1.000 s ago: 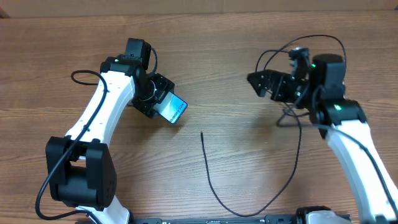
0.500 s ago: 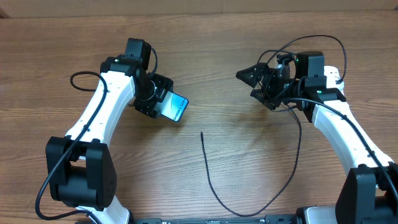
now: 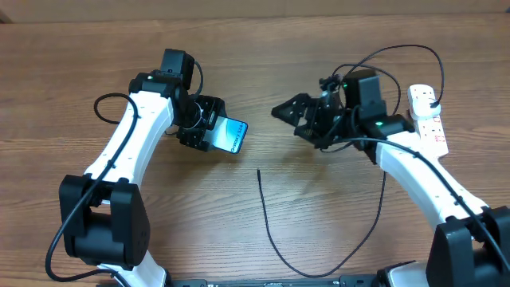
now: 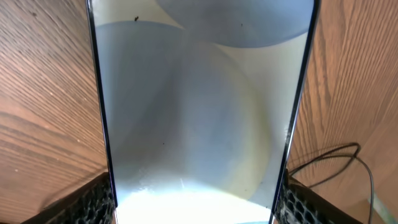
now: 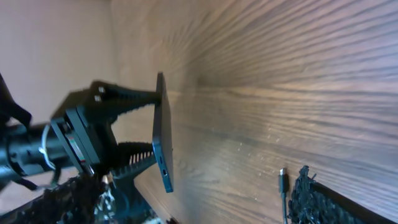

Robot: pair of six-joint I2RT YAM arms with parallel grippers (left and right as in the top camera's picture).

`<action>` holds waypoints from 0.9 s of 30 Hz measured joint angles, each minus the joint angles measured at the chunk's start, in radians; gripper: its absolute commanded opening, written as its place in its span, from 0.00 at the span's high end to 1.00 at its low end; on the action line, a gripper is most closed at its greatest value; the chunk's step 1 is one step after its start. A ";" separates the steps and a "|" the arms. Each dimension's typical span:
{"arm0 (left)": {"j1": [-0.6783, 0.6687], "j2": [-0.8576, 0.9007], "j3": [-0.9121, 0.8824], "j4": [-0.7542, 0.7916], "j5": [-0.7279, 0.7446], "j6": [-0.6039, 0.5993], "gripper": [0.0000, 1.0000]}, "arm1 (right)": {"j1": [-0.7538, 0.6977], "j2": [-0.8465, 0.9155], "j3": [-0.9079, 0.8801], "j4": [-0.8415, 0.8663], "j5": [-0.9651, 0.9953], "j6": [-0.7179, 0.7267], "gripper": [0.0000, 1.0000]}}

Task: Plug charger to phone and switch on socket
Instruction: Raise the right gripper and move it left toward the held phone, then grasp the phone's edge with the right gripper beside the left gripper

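My left gripper (image 3: 215,133) is shut on the phone (image 3: 232,137) and holds it tilted above the table, its lit screen filling the left wrist view (image 4: 199,106). The right wrist view shows the phone (image 5: 163,146) edge-on, port end down, between the left gripper's (image 5: 115,140) fingers. My right gripper (image 3: 288,118) is open and empty, a short way right of the phone. The charger (image 3: 271,231) lies on the table, its tip (image 3: 259,171) below the gap between both grippers, and its tip (image 5: 282,182) shows beside my right finger. The socket (image 3: 426,113) lies at the far right.
The charger cable loops from near the front edge up along the right arm toward the socket; its plug end shows at the socket. The wooden table (image 3: 255,56) fills the view. A thin black wire (image 4: 339,155) lies to the right of the phone.
My right arm has swung left toward the phone, uncovering the white socket at the right. My left gripper has moved the phone slightly right.
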 measured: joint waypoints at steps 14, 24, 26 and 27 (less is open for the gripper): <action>-0.062 0.000 0.000 0.008 0.040 -0.070 0.96 | 0.119 0.000 0.000 0.005 0.077 -0.004 0.00; -0.085 0.000 0.000 0.044 0.092 -0.123 0.96 | 0.151 0.000 0.000 0.006 0.103 -0.007 0.00; -0.090 0.000 0.000 0.056 0.105 -0.137 0.96 | 0.156 0.000 0.000 0.006 0.105 -0.007 0.00; -0.092 0.000 0.000 0.061 0.110 -0.141 0.96 | 0.158 0.000 0.000 0.006 0.105 -0.006 0.00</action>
